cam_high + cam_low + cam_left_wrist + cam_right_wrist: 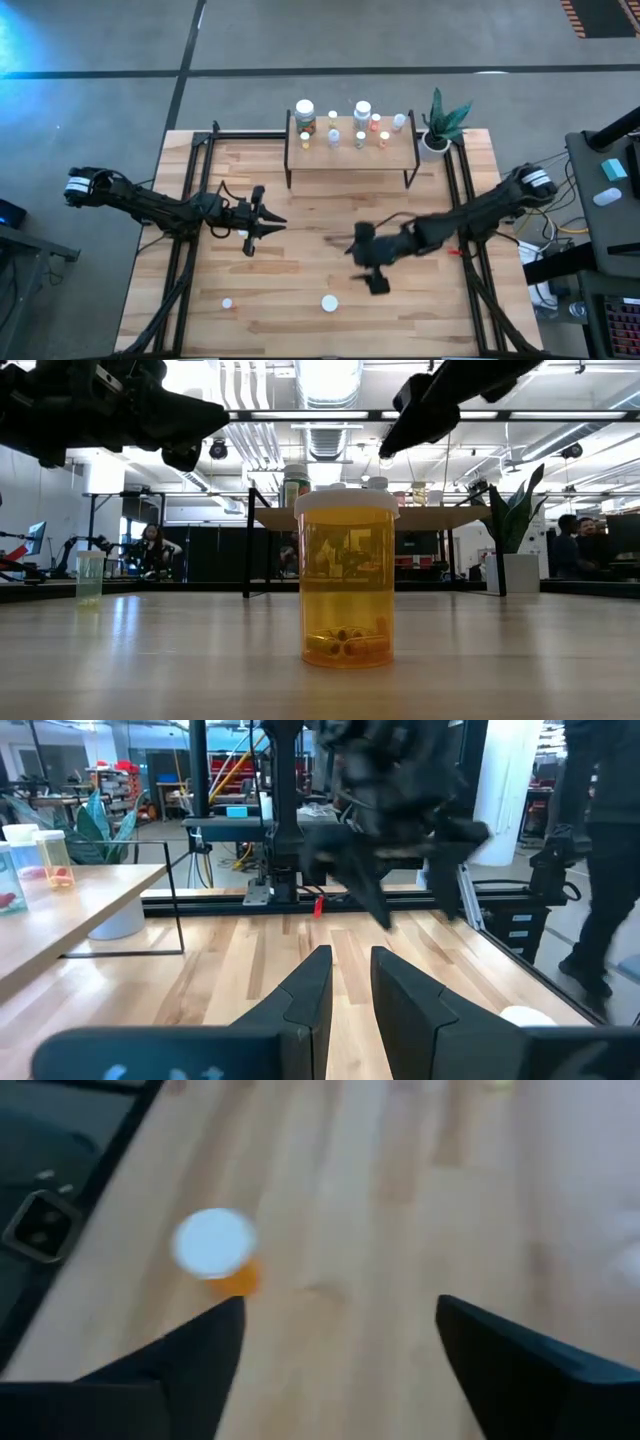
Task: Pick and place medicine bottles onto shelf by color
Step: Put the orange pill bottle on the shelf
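Observation:
The shelf [352, 152] stands at the table's far edge and carries several medicine bottles [333, 128]. An orange bottle with a white cap [329, 302] stands near the near edge; it looms large in the low view [346, 580]. A small clear vial [228, 302] stands to its left [89, 578]. My right gripper [377, 282] hovers open over the table, right of the orange bottle, which shows ahead of its fingers [215, 1252]. My left gripper [278, 222] waits over the table's left middle, its fingers [350, 982] a narrow gap apart, holding nothing.
A white pot with a green plant [438, 128] stands right of the shelf. Black rails [188, 250] run along the table's left and right sides. Bare wood lies between the two grippers and in front of the shelf. People sit in the room beyond [152, 548].

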